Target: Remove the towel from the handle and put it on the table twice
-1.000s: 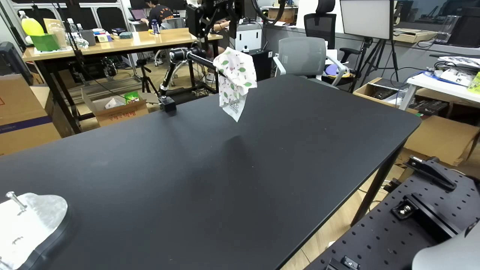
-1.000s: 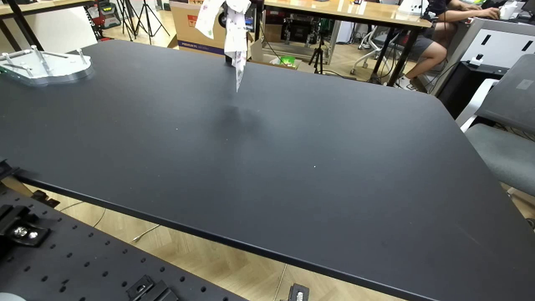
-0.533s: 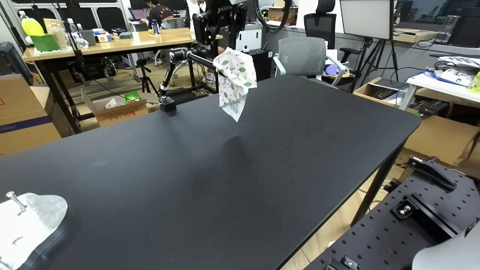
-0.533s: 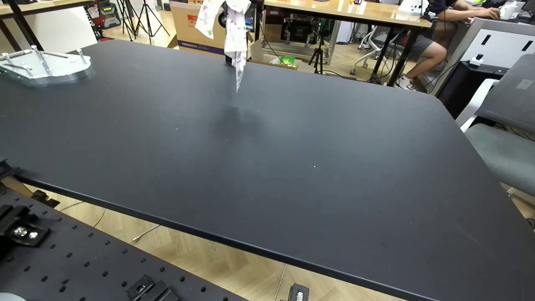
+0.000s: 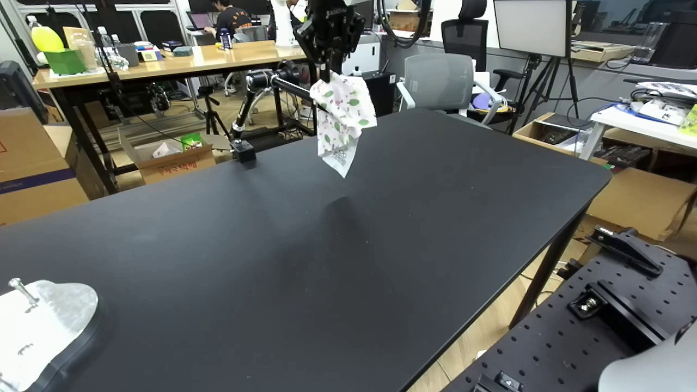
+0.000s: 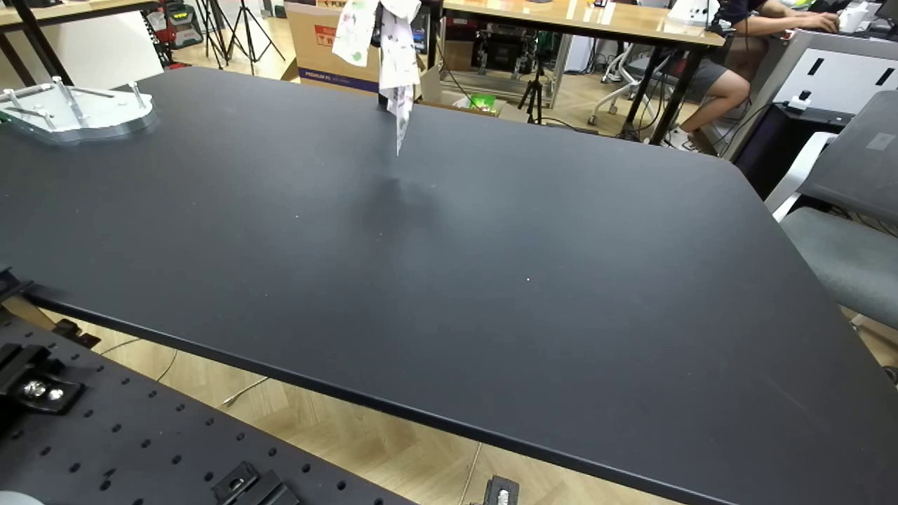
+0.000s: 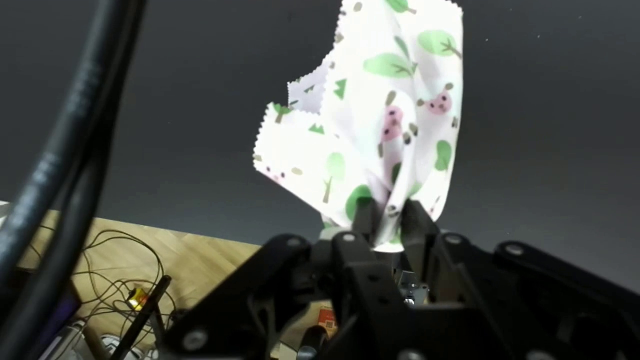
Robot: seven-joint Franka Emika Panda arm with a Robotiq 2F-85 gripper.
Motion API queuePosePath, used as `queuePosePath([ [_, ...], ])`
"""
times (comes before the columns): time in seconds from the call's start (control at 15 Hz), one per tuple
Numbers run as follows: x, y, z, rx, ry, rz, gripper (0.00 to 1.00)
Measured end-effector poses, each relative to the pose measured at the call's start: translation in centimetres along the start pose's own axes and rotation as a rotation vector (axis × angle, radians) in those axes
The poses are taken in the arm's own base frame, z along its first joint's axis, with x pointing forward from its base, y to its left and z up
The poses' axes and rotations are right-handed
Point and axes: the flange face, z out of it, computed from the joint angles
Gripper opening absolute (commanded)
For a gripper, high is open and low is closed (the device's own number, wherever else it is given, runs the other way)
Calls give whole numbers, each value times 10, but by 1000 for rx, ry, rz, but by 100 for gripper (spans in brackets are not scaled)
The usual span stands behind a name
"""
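The towel, white with green leaves and pink animal faces, hangs draped over the black handle above the table. In an exterior view my gripper reaches down to the towel's top. The wrist view shows the gripper with its fingers drawn close together around a bunched fold of the towel, one finger pressed against the cloth. A pointed lower corner of the towel hangs clear of the tabletop. The part of the handle under the cloth is hidden.
The handle's square black base sits at the table's far edge. A pale plate with metal posts lies on the table. Thick black cables run along the wrist view's left side. A grey chair stands behind the table.
In an exterior view my gripper has moved down and slightly right onto the towel, and its fingers have drawn together. The towel's upper part has gathered and shifted a little.
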Motion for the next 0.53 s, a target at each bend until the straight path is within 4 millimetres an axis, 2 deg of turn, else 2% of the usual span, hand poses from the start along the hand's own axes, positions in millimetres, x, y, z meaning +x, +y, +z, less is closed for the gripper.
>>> queuePosePath([
  [0.2,1,3,-2,-3,13,-3,2],
  [0.53,3,-10,-5,-2,36,-31,2],
])
